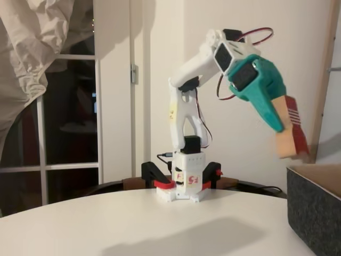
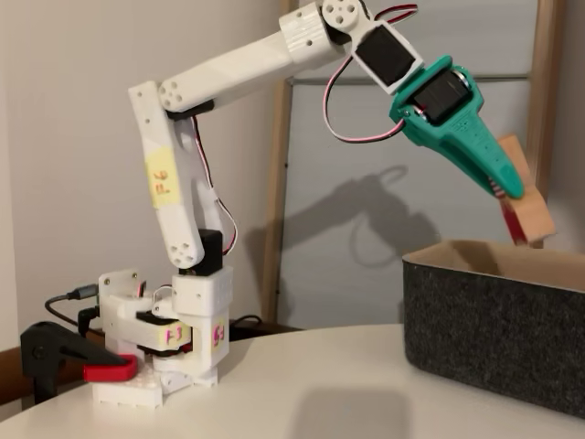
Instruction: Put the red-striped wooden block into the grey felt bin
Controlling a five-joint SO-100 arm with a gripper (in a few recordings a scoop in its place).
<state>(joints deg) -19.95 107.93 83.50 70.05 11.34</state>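
My teal gripper (image 1: pixel 284 126) (image 2: pixel 515 190) hangs in the air, shut on the red-striped wooden block (image 1: pixel 292 140) (image 2: pixel 530 208). The block is tilted, with its pale wood face turned down and its red stripes near the fingertip. Below it stands the grey felt bin (image 1: pixel 314 209) (image 2: pixel 494 322), a dark speckled box with a tan inner lining. In both fixed views the block hovers over the bin's open top, a short way above the rim and not touching it.
The arm's white base (image 1: pixel 187 182) (image 2: pixel 174 343) is held to the round white table (image 1: pixel 160 224) by black and red clamps (image 2: pixel 64 358). A window and a crumpled cloth are at the left. A wooden frame leans on the wall behind the bin.
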